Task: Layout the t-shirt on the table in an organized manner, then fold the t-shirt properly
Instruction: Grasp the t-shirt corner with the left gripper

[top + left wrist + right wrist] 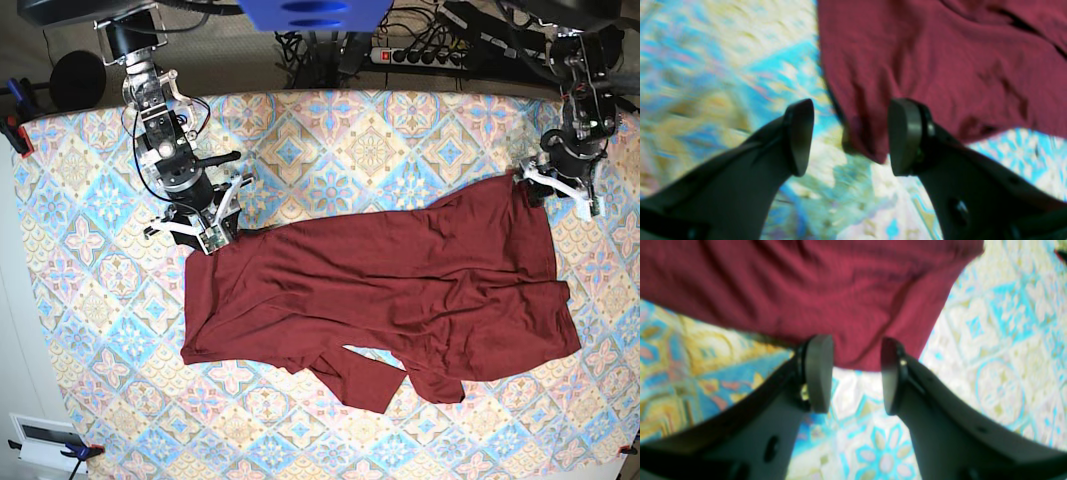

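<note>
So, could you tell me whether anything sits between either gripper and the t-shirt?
Nothing visible does. The left gripper and the right gripper are both open, each with a corner of the t-shirt beneath its jaws, on the table.

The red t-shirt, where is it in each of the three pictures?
Left wrist: the t-shirt fills the upper right, one corner beneath the open left gripper.
Right wrist: it fills the top, its edge at the open right gripper.
Base: spread across the middle.
Shared landmark: the patterned table.
</note>
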Motion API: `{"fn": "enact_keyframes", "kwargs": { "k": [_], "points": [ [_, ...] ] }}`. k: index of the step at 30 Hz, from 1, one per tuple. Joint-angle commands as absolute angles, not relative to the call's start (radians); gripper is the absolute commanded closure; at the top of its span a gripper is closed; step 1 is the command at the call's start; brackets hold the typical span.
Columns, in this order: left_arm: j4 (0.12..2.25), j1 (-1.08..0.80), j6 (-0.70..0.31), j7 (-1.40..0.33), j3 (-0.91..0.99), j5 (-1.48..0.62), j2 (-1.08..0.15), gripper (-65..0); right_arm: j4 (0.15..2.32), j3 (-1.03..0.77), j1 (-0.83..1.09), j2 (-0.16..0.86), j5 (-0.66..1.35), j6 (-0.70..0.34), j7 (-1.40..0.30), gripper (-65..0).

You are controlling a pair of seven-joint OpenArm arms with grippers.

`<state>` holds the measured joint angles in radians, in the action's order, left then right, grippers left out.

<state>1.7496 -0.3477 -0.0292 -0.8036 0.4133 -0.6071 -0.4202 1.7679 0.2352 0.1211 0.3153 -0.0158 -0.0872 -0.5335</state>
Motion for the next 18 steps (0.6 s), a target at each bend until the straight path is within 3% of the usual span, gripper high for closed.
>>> {"fn": "enact_keyframes", "kwargs": {
  "k": [1, 8, 11, 14, 18],
  "points": [
    [1.745, -0.343, -0.03, -0.785, 0.421, -0.611, -0.437, -34.8, 1.788, 0.231, 0.108, 0.323, -0.016, -0.082, -0.513, -22.5],
    [1.649, -0.314, -0.03, -0.782, 0.381, -0.61, -0.426, -32.5, 1.793, 0.231, 0.113, 0.323, -0.016, -0.082, -0.513, -22.5],
    [1.646, -0.286, -0.03, -0.782, 0.352, -0.613, -0.426, -18.8, 1.793, 0.231, 0.113, 0.323, -0.016, -0.082, -0.513, -22.5],
    [1.684, -0.245, -0.03, -0.786, 0.352, -0.613, -0.42, 0.0, 1.794, 0.231, 0.113, 0.323, -0.016, -0.082, -0.513, -22.5],
    [1.764, -0.205, -0.03, -0.789, 0.355, -0.621, -0.426, -1.5, 1.808, 0.231, 0.113, 0.323, -0.016, -0.082, -0.513, -22.5]
  ]
}}
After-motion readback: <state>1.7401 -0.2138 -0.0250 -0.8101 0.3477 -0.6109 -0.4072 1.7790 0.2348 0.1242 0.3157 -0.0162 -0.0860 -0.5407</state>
